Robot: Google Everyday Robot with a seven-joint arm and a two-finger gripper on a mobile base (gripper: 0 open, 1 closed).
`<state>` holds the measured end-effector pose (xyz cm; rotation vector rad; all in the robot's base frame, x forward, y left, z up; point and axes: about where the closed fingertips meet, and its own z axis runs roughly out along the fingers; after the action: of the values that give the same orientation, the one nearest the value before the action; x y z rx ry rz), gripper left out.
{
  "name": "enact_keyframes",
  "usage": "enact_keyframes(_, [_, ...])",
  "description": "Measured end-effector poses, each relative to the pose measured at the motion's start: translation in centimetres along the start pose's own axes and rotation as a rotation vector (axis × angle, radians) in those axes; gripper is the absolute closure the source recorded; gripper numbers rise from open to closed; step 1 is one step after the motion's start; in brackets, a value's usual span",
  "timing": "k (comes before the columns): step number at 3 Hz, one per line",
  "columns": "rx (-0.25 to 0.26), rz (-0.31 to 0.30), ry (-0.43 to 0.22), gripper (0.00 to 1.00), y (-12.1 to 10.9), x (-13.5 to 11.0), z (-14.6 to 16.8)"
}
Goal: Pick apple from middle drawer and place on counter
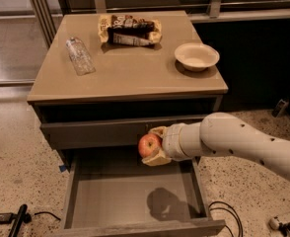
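The red apple [148, 144] with a yellowish patch is held in my gripper [155, 146], which is shut on it. The gripper and its white arm reach in from the right and hold the apple in the air above the open middle drawer [120, 194], in front of the grey drawer front above it. The drawer floor is bare, with the apple's shadow on it. The tan counter [130, 68] lies above and behind the apple.
On the counter lie a clear plastic bottle [79, 56] at the left, a snack bag [129, 30] at the back and a white bowl [197, 56] at the right. Cables [224, 216] and a black tool [17, 221] lie on the speckled floor.
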<state>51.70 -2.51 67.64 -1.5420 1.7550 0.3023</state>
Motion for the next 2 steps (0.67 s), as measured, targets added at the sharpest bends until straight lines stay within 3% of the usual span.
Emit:
enact_keyframes(1, [0.06, -0.016, 0.004, 1.0, -3.5, -1.7, -4.9])
enact_keyframes(2, [0.091, -0.021, -0.04, 1.0, -7.5, -2.9, -8.3])
